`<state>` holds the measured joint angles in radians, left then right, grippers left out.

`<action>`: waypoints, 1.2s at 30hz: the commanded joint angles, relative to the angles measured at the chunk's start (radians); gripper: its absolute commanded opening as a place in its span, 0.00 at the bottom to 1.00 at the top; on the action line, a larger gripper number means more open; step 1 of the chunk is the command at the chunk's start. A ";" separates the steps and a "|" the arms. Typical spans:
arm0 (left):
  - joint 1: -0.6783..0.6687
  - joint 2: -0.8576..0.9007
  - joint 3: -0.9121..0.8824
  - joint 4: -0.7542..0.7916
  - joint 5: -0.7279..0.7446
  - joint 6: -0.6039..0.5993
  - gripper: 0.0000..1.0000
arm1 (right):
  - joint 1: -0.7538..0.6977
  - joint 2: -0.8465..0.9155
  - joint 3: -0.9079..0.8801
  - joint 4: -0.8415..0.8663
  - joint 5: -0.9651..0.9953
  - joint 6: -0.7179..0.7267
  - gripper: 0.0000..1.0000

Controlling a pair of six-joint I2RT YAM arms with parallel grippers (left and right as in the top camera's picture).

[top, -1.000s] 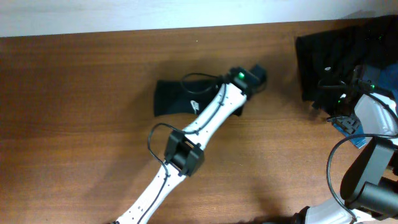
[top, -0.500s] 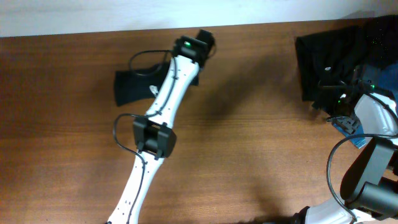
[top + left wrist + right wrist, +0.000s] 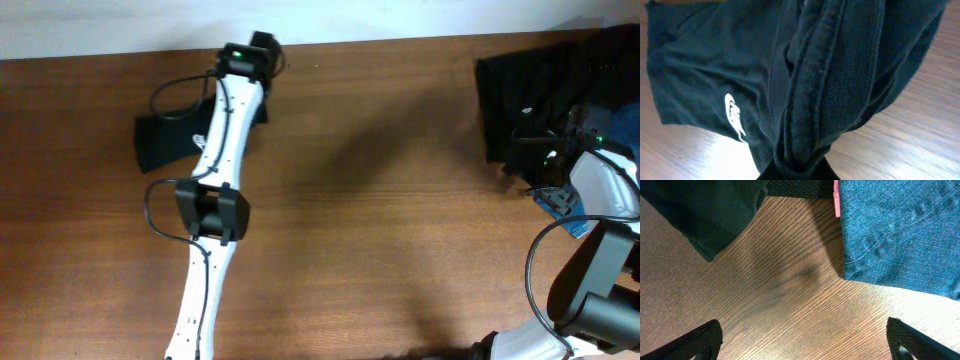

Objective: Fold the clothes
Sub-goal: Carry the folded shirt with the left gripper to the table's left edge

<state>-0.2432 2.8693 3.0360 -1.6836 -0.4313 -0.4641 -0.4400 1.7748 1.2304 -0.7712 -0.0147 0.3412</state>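
Observation:
The black T-shirt [image 3: 160, 142] lies bunched at the back left of the wooden table, partly under my left arm [image 3: 215, 170]. In the left wrist view its white swoosh logo [image 3: 735, 118] shows on the flat part, and a thick roll of ribbed fabric [image 3: 840, 90] runs down into my left gripper [image 3: 800, 172], which is shut on it. My right gripper [image 3: 802, 340] is open over bare wood at the table's right side, with nothing between its fingertips [image 3: 705, 339].
A heap of dark clothes [image 3: 520, 90] lies at the back right, next to my right arm [image 3: 600, 190]. A blue denim piece [image 3: 900, 230] with a pink tag [image 3: 836, 200] lies just ahead of the right gripper. The table's far edge [image 3: 400, 42] meets a white wall.
My left arm has swung to the left, dragging the T-shirt from the table's middle to the back left. The right arm has not moved.

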 commanded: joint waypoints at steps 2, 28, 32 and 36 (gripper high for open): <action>0.103 -0.045 -0.002 -0.004 -0.030 -0.021 0.01 | -0.005 -0.012 0.012 0.001 0.019 0.012 0.99; 0.713 -0.045 -0.002 0.117 -0.019 -0.227 0.00 | -0.005 -0.012 0.012 0.001 0.019 0.012 0.99; 0.737 -0.045 -0.002 0.239 -0.018 -0.092 0.00 | -0.005 -0.012 0.012 0.001 0.019 0.012 0.99; 0.737 -0.045 -0.002 0.327 0.011 -0.027 0.01 | -0.005 -0.012 0.012 0.001 0.019 0.012 0.99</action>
<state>0.4988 2.8693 3.0356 -1.3857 -0.4229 -0.5724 -0.4400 1.7748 1.2304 -0.7712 -0.0147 0.3412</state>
